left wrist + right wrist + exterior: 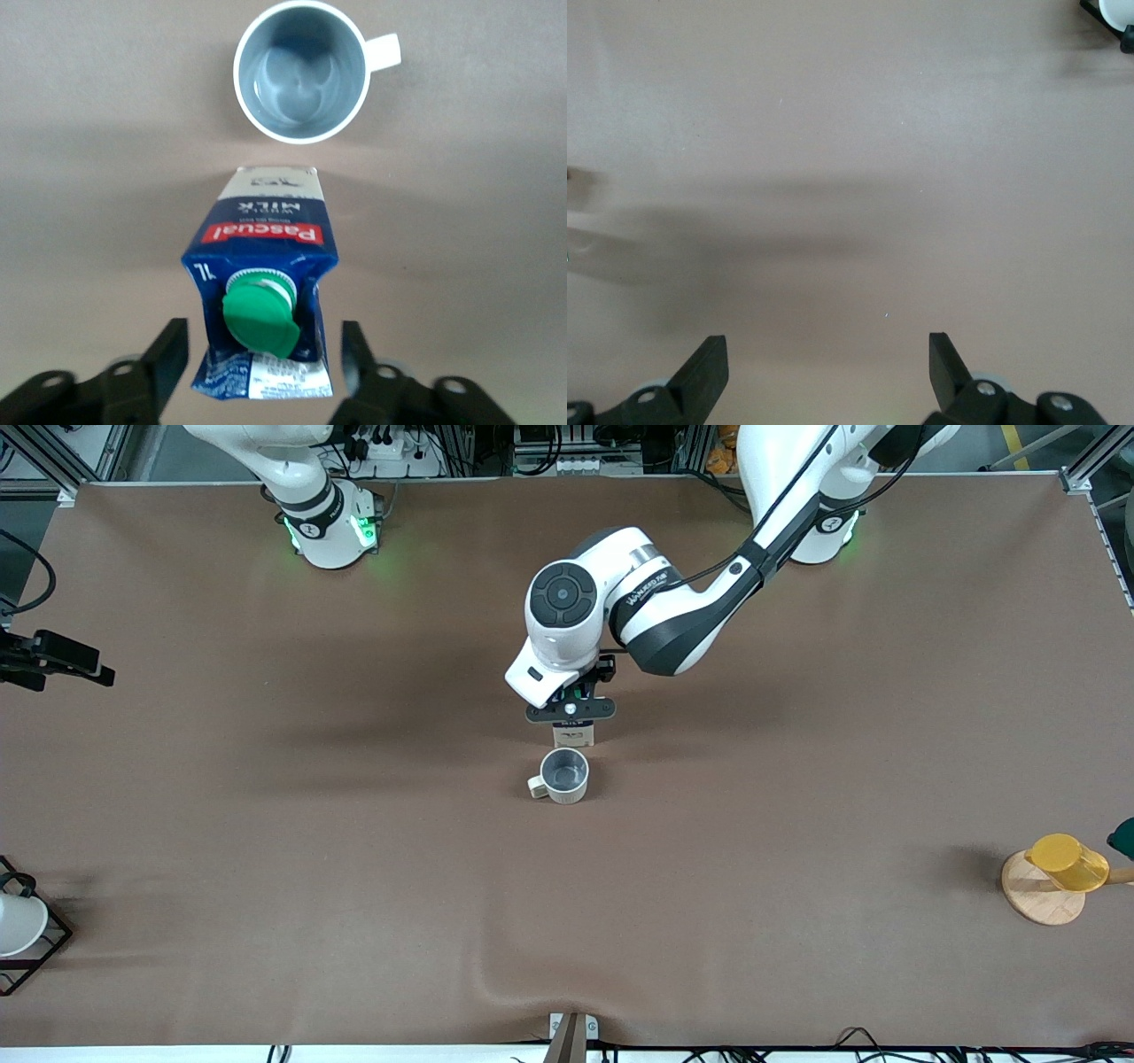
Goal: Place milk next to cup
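Note:
The milk (pixel 266 274), a dark blue carton with a green cap (pixel 260 317) and a red label band, stands upright on the table. It is just beside the cup (pixel 301 71), with a small gap between them. In the front view only the carton's lower part (pixel 572 736) shows under my left gripper (pixel 571 708), a little farther from the front camera than the beige cup (pixel 564 775). My left gripper (pixel 264 354) is open, one finger on each side of the carton's top, not touching it. My right gripper (pixel 828 372) is open and empty over bare table.
A yellow cup on a wooden disc (pixel 1054 872) stands near the front at the left arm's end. A white cup in a black wire rack (pixel 19 926) stands at the right arm's end. My right gripper (pixel 53 660) juts over that end's edge.

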{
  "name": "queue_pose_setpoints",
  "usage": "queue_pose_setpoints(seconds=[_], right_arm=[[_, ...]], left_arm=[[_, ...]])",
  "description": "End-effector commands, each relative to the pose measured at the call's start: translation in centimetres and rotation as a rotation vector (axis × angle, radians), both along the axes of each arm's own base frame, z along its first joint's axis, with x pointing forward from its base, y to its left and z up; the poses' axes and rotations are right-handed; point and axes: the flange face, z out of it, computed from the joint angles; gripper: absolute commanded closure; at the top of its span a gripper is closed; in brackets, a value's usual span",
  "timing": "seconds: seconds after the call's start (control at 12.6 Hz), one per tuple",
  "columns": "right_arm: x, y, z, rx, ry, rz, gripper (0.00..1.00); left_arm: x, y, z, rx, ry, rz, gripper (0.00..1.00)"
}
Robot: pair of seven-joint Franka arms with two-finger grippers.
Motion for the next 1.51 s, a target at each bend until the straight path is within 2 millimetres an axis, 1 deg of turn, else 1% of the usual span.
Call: queue_pose_setpoints(seconds=[0.0, 0.08, 0.16, 0.24, 0.32, 0.4, 0.48, 0.56, 0.64, 0.8, 0.88, 1.03, 1.11, 1.19, 1.27, 1.35, 1.43], right_arm=[[-1.4, 0.3, 1.1, -0.01, -0.013, -0.008, 0.0], [-1.6, 0.3, 1.6, -0.011, -0.026, -0.008, 0.0], [-1.7, 0.2, 1.8, -0.02, -0.025, -0.007, 0.0], [-2.1, 0.1, 2.2, -0.039, -0.027, -0.005, 0.0], [-2.2, 0.1, 2.5, -0.044, -0.029, -0.006, 0.0], [-2.5, 0.0, 2.7, -0.043, -0.026, -0.012, 0.0], [-2.6, 0.2, 2.8, -0.043, -0.021, -0.015, 0.0], [-2.9, 0.9, 3.3, -0.045, -0.021, -0.046, 0.0], [-2.9, 1.6, 3.3, -0.046, -0.014, -0.061, 0.0], [-2.9, 1.7, 3.3, -0.046, -0.014, -0.06, 0.0], [-2.9, 1.7, 3.2, -0.046, -0.011, -0.06, 0.0], [-3.0, 1.7, 3.3, -0.046, -0.013, -0.06, 0.0], [-3.0, 1.9, 3.2, -0.045, -0.004, -0.055, 0.0], [-3.2, 2.4, 3.5, -0.045, -0.004, -0.05, 0.0], [-3.4, 2.5, 3.8, -0.045, -0.008, -0.051, 0.0], [-3.3, 2.7, 3.8, -0.046, -0.01, -0.051, 0.0], [-3.3, 2.7, 3.8, -0.046, -0.01, -0.051, 0.0]], left_arm=[[-0.6, 0.2, 5.1, 0.014, -0.079, -0.012, 0.0], [-1.1, 1.1, 7.9, 0.027, -0.085, -0.006, 0.0], [-1.0, 2.2, 11.0, 0.02, -0.12, 0.008, 0.0], [0.4, 4.9, 14.8, -0.004, -0.17, 0.055, 0.0], [1.9, 7.9, 18.2, -0.021, -0.219, 0.108, 0.0], [2.6, 10.8, 20.9, -0.014, -0.246, 0.153, 0.0], [3.5, 13.9, 22.7, 0.011, -0.258, 0.199, 0.0], [4.1, 16.7, 24.2, 0.033, -0.263, 0.236, 0.0], [4.5, 19.1, 25.7, 0.043, -0.272, 0.249, 0.0], [5.3, 23.4, 28.0, 0.056, -0.294, 0.269, 0.0], [6.4, 25.8, 28.4, 0.06, -0.297, 0.282, 0.0], [7.3, 30.0, 29.4, 0.066, -0.287, 0.234, 0.0], [7.4, 32.1, 30.2, 0.058, -0.282, 0.226, 0.0], [7.7, 34.1, 30.4, 0.049, -0.267, 0.218, 0.0], [7.6, 35.5, 30.8, 0.05, -0.254, 0.199, 0.0], [7.5, 36.5, 31.2, 0.053, -0.256, 0.178, 0.0], [7.4, 37.0, 31.6, 0.055, -0.259, 0.163, 0.0]])
